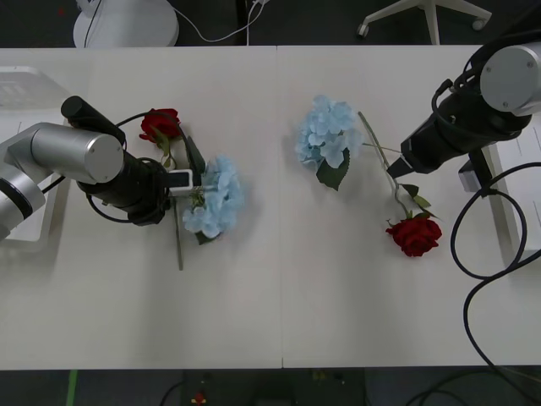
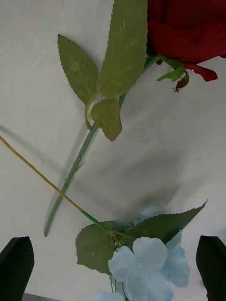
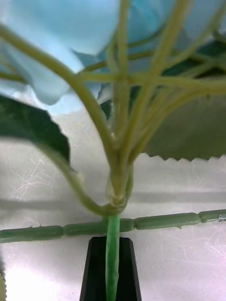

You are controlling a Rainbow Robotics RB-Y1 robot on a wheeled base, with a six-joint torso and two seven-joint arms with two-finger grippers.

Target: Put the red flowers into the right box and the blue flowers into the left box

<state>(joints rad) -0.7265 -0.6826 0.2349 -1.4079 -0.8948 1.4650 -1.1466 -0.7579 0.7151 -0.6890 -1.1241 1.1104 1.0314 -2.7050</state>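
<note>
blue flowers: two on the table. Left one (image 1: 215,196) at left-centre, just right of the left gripper; right one (image 1: 327,135) right of centre, farther back.
red flowers: two. One (image 1: 160,124) far-left, just behind the left arm; other (image 1: 414,235) near-right, bloom toward the near edge.
left gripper (image 1: 188,188): black fingers closed on the left blue flower's thin green stem (image 3: 112,254), right below where the stalks branch. A second ribbed green stem (image 3: 141,222) lies crosswise under it, likely the far-left rose's; not gripped.
right gripper (image 2: 113,268): open, fingers wide apart, holding nothing; hovers over the table between the right blue flower and the near-right rose.
left box (image 1: 30,152): white tray at far-left edge, mostly behind the left arm.
right box (image 1: 516,182): white tray at right edge, partly hidden by the right arm.
handling: judged very light, soft petals and leaves, thin bendy wire-like stem; head will droop and swing. Take it by the stem near the cluster, not the petals.
axis, left blue flower: stem looks to run left-right, end toward the left, cluster at the right end.
axis, near-right rose: stem (image 1: 385,165) diagonal, far-left to near-right.
step: judged grasp done, lift and carry left to the left box.
risk: crossing rose stem may snag and drag along.
</note>
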